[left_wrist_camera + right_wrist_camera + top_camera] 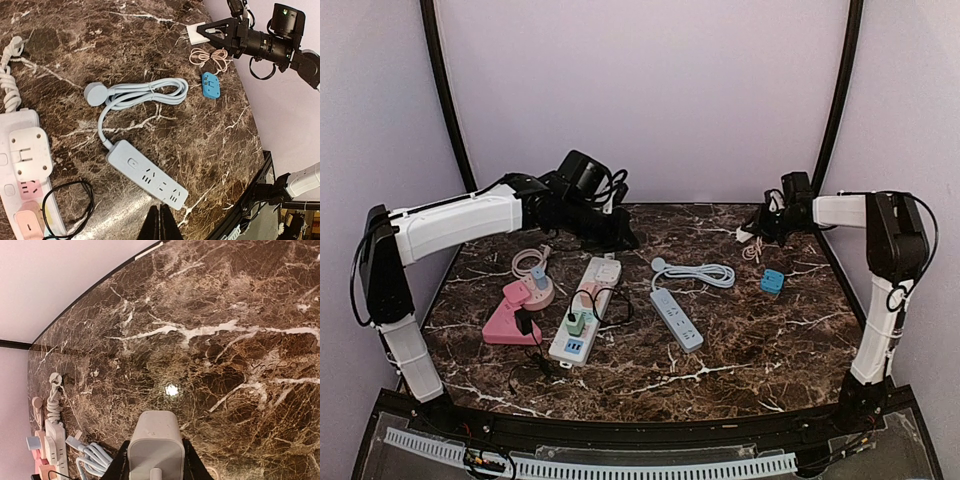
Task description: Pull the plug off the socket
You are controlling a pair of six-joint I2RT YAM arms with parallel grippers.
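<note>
My right gripper [155, 462] is shut on a white cube-shaped plug [155, 440], held over the back right of the marble table, clear of every socket. The left wrist view shows that plug [196, 34] with its prongs pointing left, in the right gripper [212, 37]. From above, the right gripper [754, 226] is far from the power strips. My left gripper [160, 224] is shut on nothing, hovering high above the table, with a pale grey power strip [148, 175] in its view. It is at the back centre in the top view [620, 238].
A white power strip [586, 308] carries green, pink and white plugs and a black cable. A pink socket block [515, 311] lies to its left. The grey strip's coiled cable [697, 272], a blue adapter [772, 282] and a thin pink cable coil [210, 57] lie mid-right.
</note>
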